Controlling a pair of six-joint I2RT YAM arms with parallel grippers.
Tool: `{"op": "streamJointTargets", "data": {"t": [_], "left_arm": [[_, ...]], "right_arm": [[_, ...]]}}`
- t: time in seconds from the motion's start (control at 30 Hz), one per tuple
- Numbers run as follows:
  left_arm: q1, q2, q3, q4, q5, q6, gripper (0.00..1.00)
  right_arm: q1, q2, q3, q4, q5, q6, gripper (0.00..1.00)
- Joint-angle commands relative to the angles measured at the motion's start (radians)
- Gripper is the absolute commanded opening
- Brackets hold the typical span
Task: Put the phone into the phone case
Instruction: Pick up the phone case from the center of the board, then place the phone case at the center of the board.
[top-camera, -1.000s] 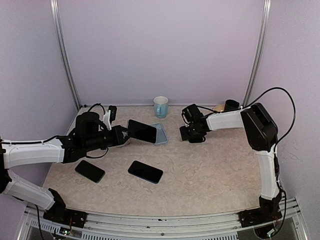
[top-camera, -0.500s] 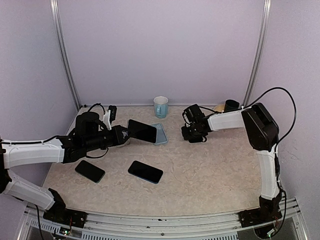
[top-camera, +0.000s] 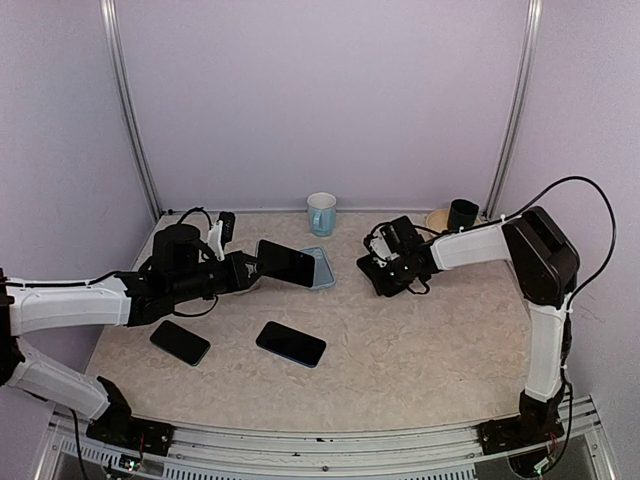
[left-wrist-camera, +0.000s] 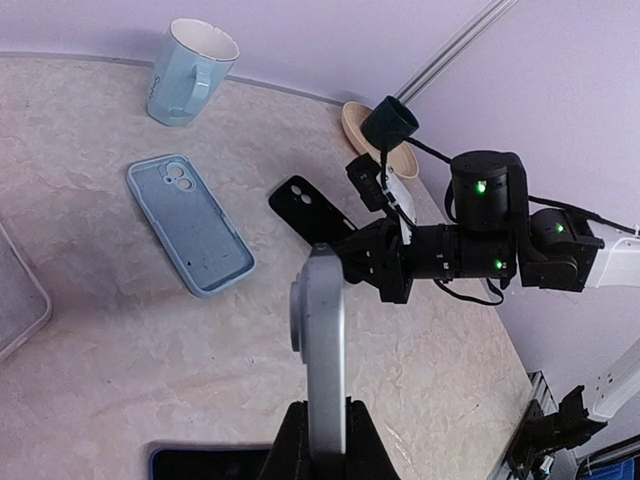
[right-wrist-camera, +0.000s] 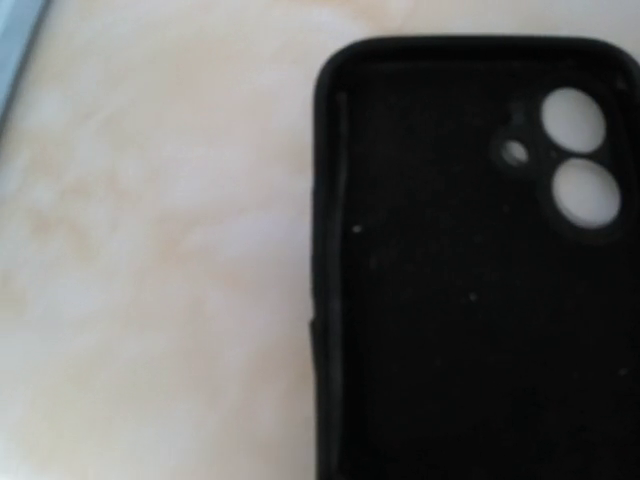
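My left gripper is shut on the lower end of a silver phone, holding it in the air. In the left wrist view the phone stands edge-on between the fingers. A light blue phone case lies open side up just beyond it, shown too in the left wrist view. My right gripper is shut on one end of a black phone case, which sticks out tilted toward the blue one. This black case fills the right half of the right wrist view, and the fingers are hidden there.
A pale blue mug stands at the back. A black cup sits on a beige dish at the back right. Two dark phones lie flat near the front left. A clear case lies at the left.
My right gripper has closed on the black case, and its wrist has shifted a little to the right and turned. The left arm and its phone have stayed still.
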Motion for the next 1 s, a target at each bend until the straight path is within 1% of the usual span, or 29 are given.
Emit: {"op": "streamJointTargets", "data": {"t": [0.0, 0.3, 0.43, 0.57, 0.83, 0.97], "left_arm": [[0.005, -0.011, 0.007, 0.085, 0.003, -0.005, 0.0], [0.005, -0.02, -0.002, 0.083, -0.003, -0.001, 0.0], [0.005, -0.027, -0.007, 0.085, -0.005, -0.002, 0.0], [0.005, -0.025, -0.008, 0.088, -0.007, -0.002, 0.0], [0.005, -0.028, -0.012, 0.088, -0.004, -0.002, 0.0], [0.005, -0.033, -0.013, 0.084, -0.004, -0.001, 0.0]], "right_arm": [[0.029, -0.092, -0.066, 0.009, -0.065, -0.073, 0.0], [0.135, -0.246, -0.26, 0.091, -0.071, -0.199, 0.0], [0.164, -0.3, -0.315, 0.099, -0.083, -0.222, 0.0], [0.181, -0.352, -0.357, 0.123, -0.128, -0.261, 0.0], [0.194, -0.357, -0.372, 0.095, -0.219, -0.335, 0.0], [0.198, -0.348, -0.38, 0.088, -0.292, -0.374, 0.0]]}}
